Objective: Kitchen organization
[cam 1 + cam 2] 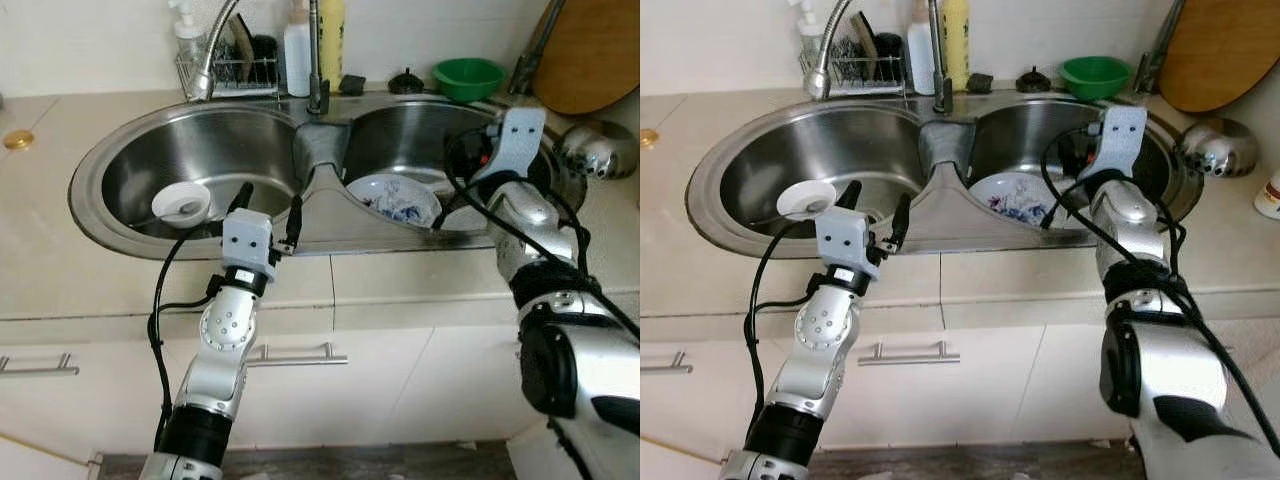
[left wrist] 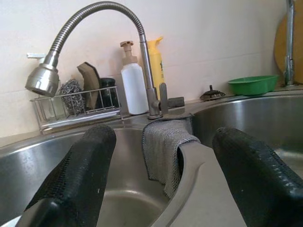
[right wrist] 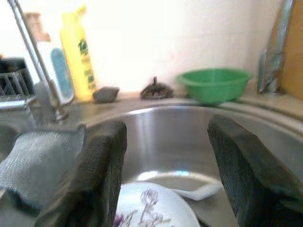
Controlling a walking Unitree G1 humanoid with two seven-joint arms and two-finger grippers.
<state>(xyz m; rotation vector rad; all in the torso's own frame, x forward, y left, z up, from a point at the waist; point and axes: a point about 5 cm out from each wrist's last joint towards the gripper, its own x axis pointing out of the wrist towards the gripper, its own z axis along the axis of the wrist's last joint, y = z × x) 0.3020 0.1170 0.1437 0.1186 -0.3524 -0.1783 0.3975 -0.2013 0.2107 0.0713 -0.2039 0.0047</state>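
Right gripper point(image 1: 478, 150), fingers spread and empty, hangs over the right basin of the double sink point(image 1: 85, 175). Just below and ahead of it lies the patterned plate point(image 1: 392, 198), flat on the basin floor, and we judge this the thing the coming move turns on. In the right wrist view a white spoon point(image 3: 199, 191) rests beyond the plate, its long axis running across the fingers' line. The right arm is plainly the nearer one.

Left gripper point(image 1: 268, 212), also spread and holding nothing, sits at the front rim by the divider. A grey cloth point(image 2: 165, 149) is draped over that divider (between the two basins). The left basin holds a small white dish point(image 1: 181, 202), close to this gripper's left finger. Behind the sink a green bowl point(image 1: 468, 77) stands on the counter, apparently empty.
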